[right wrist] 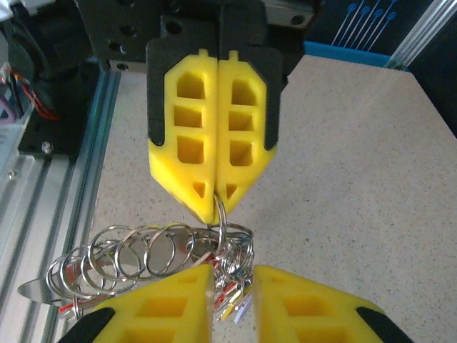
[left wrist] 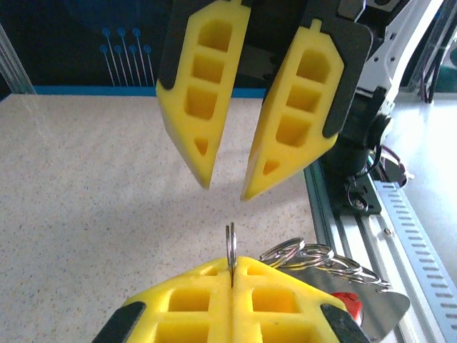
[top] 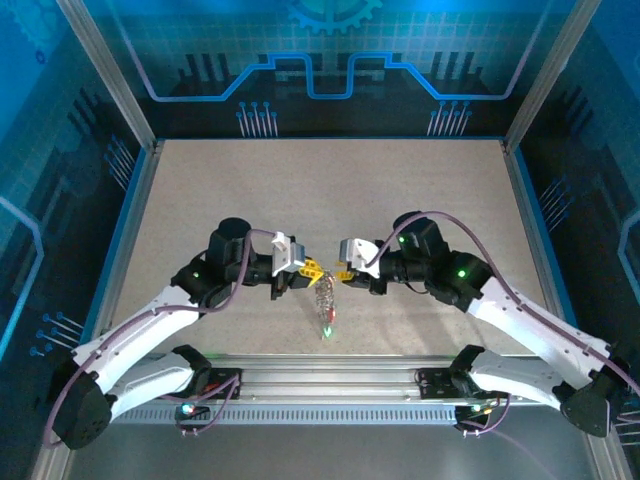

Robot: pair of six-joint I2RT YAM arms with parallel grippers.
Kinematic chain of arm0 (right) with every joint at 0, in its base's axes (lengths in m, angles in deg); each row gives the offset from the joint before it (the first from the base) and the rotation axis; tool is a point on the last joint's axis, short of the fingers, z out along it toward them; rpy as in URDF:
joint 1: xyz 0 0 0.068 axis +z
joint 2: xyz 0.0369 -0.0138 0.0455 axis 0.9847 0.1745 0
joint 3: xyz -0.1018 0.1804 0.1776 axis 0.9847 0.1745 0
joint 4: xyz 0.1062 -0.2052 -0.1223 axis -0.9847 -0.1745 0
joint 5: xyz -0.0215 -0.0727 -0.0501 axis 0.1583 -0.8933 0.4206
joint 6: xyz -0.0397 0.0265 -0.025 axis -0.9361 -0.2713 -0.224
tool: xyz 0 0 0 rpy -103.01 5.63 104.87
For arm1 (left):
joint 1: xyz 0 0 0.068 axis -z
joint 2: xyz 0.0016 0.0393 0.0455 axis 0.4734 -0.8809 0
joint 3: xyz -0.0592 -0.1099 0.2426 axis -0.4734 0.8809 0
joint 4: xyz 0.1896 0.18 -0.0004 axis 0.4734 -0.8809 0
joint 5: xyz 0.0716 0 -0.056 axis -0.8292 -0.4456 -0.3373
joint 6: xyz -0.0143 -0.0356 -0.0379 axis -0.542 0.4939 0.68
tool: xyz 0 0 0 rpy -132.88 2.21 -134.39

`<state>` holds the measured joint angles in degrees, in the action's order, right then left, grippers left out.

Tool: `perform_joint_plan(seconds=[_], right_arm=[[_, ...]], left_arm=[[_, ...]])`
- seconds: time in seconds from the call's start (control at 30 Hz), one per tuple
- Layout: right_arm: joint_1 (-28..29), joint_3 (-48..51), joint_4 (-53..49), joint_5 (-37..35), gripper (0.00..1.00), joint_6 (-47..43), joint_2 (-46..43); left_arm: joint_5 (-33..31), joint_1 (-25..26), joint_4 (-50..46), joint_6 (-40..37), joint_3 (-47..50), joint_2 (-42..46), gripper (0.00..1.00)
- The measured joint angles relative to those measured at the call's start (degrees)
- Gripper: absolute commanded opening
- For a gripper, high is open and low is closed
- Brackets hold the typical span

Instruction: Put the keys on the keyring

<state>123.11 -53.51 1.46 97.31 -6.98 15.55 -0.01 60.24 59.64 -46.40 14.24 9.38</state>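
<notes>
My left gripper (top: 312,268) is shut on the keyring (left wrist: 230,244), a thin metal loop standing edge-on between its yellow fingertips. From that loop hangs a chain of silver split rings (right wrist: 121,257) and a bunch of keys with coloured tags (right wrist: 239,301); one red tag (left wrist: 348,304) shows. The bunch (top: 326,310) dangles below both grippers. My right gripper (top: 343,272) faces the left one, open. In the right wrist view its fingertips straddle the hanging tags, and whether they touch them is unclear. In the left wrist view the right gripper (left wrist: 225,187) hovers just above the loop.
The speckled beige tabletop (top: 320,190) stretches behind the grippers. An aluminium rail (top: 330,375) runs along the near edge, in front of the dangling bunch. Blue walls and metal posts (top: 110,75) enclose the cell.
</notes>
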Motion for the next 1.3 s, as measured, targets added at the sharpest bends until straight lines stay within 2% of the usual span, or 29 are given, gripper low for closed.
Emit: perform_joint_plan(seconds=[0.33, 0.6, 0.8, 1.1, 1.3], right_arm=[[-1.4, 1.5, 3.4, 6.1, 0.28, 1.9, -0.8], [-0.9, 2.8, 8.6, 5.9, 0.24, 3.9, 1.3], [-0.5, 4.5, 10.9, 5.8, 0.18, 5.5, 2.1], [-0.4, 5.3, 12.4, 5.8, 0.3, 5.8, 1.9], [-0.2, 10.2, 13.7, 4.4, 0.31, 6.1, -2.5]], left_arm=[[3.0, -0.7, 16.6, 8.9, 6.1, 0.5, 0.0], [4.2, -0.7, 25.5, 13.3, 7.5, 0.3, 0.0], [4.7, -0.7, 28.5, 14.8, 8.6, 0.0, 0.0], [4.8, -0.7, 29.2, 15.3, 8.9, 0.0, 0.0], [4.8, -0.7, 29.0, 15.3, 9.0, 0.5, 0.0]])
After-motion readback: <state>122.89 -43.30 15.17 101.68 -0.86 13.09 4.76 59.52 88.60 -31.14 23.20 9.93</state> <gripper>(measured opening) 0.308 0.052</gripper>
